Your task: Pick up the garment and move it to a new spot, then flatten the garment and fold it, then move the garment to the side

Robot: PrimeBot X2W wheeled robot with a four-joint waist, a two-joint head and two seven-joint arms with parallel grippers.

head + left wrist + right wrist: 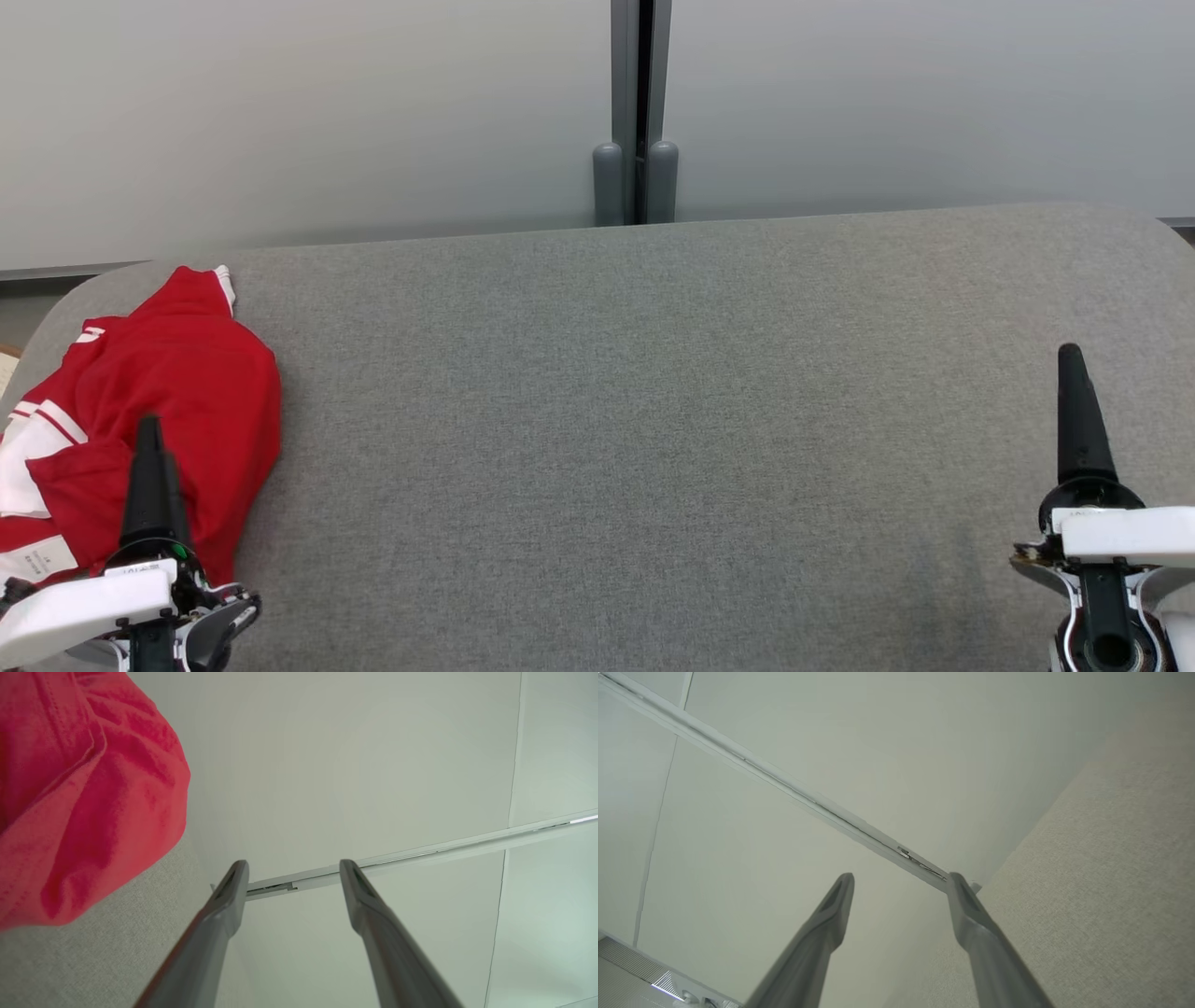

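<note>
Garment (159, 401) first: red w/ white stripes and trim, prob a tee or jersey but can't tell which. It's bunched in a heap at the far left end of the table (653, 420), w/ part of it running out of the head view on the left. Nothing's picked up yet imo, so the step in hand is the pickup.

My left gripper (292, 870) hangs right by the heap, fingers spread wide, nothing between them. In the wrist view the red cloth sits off to the side of my fingers, not in the gap. My right gripper (901, 879) is way over at the other end, also spread wide and empty.

How I'd do it: turn the left one toward the heap and come down on a raised fold rather than a flat bit. Pinch through a couple of layers, lift till the cloth clears the top, then carry it to the bare middle where both arms reach. Grabbing one thin layer would prob just unroll it and drag.

Materials: the cloth looks like a soft matte knit w/ a stitched seam and rounded puffy folds, so it'll sag and swing. Tabletop is grey woven fabric w/ rounded corners, a bit grippy I'd guess, so lift, don't slide. Behind it are smooth pale wall panels (327, 121).
</note>
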